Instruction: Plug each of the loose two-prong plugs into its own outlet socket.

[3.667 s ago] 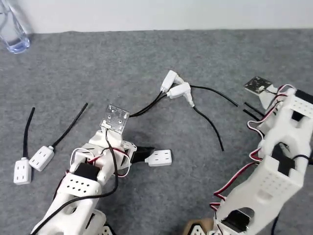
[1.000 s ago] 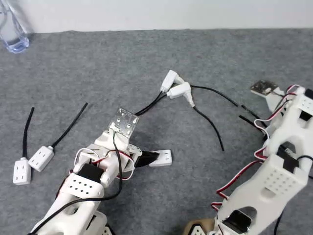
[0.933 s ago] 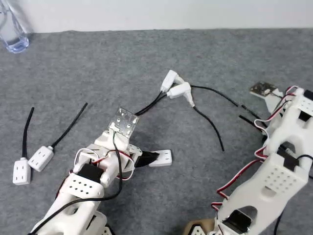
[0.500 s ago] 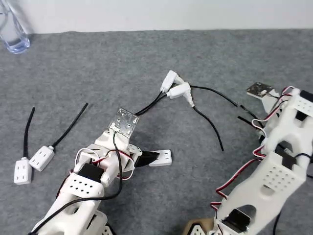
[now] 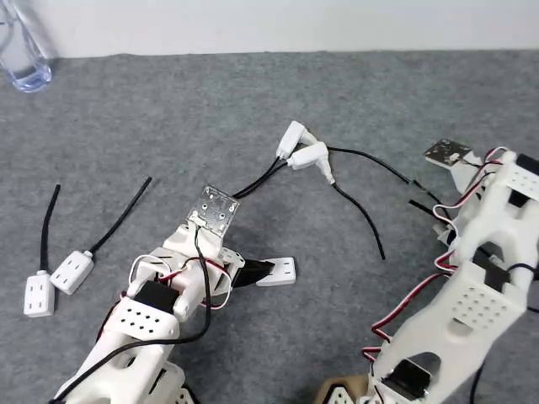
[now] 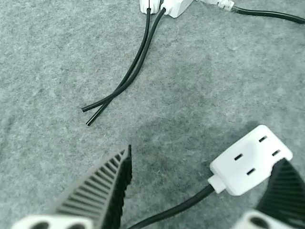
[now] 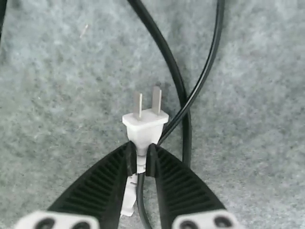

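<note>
Grey felt covered the counter [image 5: 404, 93], which met a white wall [image 5: 295, 25] along its far side. A clear vessel [image 5: 18, 52] stood in the far left corner, cut off by the edge of the high view.

The left hand [image 6: 204, 161] hung low over the felt near the middle of the counter, its fingers [image 6: 107, 183] spread wide apart. A white outlet socket [image 6: 250, 160] lay between them, close beside one finger, with its slots showing and its black cord running back toward the hand. In the high view it lay just off the tip of the left arm [image 5: 152, 320].

The right hand [image 7: 139, 151] was clamped on the neck of a white two-prong plug [image 7: 145, 123]. The prongs pointed away from the hand, and black cords [image 7: 176, 81] crossed the felt behind it. The right arm [image 5: 480, 295] stood along the counter's right edge.

Toward the middle, two white connectors [image 5: 299, 147] lay touching, with black leads trailing off to both sides. Near the left edge, two spare sockets [image 5: 72, 271] lay just beside each other, well apart from the left arm, their short cords pointing toward the wall.

Bare felt stretched broadly between the connectors and the wall, and between the spare sockets and the left arm. A narrower strip lay between the trailing leads and the right arm.
</note>
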